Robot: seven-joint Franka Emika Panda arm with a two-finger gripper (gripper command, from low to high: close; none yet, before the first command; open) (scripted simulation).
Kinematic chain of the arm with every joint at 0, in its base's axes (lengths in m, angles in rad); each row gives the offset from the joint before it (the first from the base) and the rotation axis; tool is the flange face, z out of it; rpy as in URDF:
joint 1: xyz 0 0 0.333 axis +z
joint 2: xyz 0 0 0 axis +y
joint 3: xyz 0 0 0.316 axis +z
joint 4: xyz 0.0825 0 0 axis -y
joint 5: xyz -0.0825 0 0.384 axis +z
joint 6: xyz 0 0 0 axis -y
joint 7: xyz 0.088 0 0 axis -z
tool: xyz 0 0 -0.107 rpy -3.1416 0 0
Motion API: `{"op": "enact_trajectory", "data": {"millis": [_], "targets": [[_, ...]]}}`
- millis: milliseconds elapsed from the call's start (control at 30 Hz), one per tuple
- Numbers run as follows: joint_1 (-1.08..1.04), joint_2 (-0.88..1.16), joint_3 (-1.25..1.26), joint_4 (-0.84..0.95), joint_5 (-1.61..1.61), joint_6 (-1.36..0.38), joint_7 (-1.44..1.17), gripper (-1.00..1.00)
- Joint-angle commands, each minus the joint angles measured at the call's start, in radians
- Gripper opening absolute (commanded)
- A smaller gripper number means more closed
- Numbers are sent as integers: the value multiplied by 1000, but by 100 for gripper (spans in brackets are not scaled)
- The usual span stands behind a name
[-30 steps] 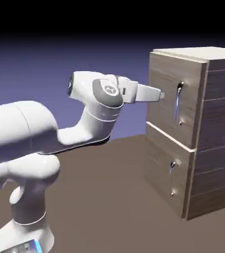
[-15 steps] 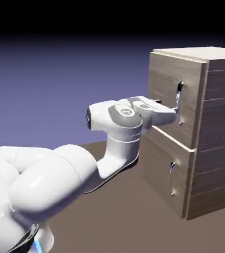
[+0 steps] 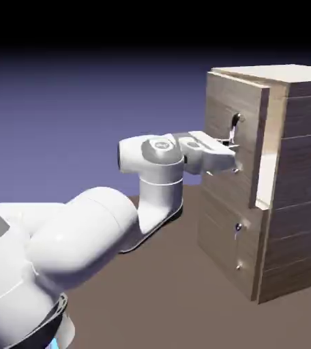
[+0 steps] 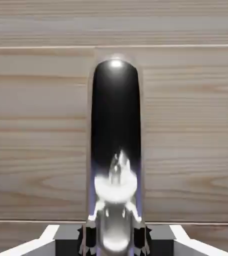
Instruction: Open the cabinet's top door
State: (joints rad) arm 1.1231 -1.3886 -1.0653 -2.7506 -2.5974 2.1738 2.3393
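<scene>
Exterior view: the top door [image 3: 234, 126] of the grey-brown wood-grain cabinet [image 3: 307, 157] stands partly open, above the shorter lower front panel [image 3: 228, 235], with a gap along its edge on the exterior view's right. Taking the cabinet as landmark, the door is at its upper front, and its curved silver bar handle [image 4: 115, 185] runs upright on the door's face. The two-finger gripper [image 4: 115, 245] is partly closed around that handle, a finger on either side, the bar between them. The white Franka Panda arm [image 3: 161, 187] reaches in from the cabinet's front side.

The step in hand, I judge, is drawing the door wider. It wants a steady grip and a smooth pull away from the cabinet, following the door's swing; a straight yank or twist could slip the bar. The door's free edge needs room to sweep outward, and open space shows before the cabinet, though the arm's forearm and wrist take up part of it.
</scene>
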Motion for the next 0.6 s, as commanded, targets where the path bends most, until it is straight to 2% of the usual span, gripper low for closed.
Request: {"op": "enact_trajectory", "data": {"millis": [0,167,467,567], "targets": [[-8,3,23,-25,17,-45,10,-100],[-58,78,169,-114,133,-209,106,-100],[35,163,408,-196,400,-601,206,-100],[6,238,517,-195,488,-649,281,-100]]}}
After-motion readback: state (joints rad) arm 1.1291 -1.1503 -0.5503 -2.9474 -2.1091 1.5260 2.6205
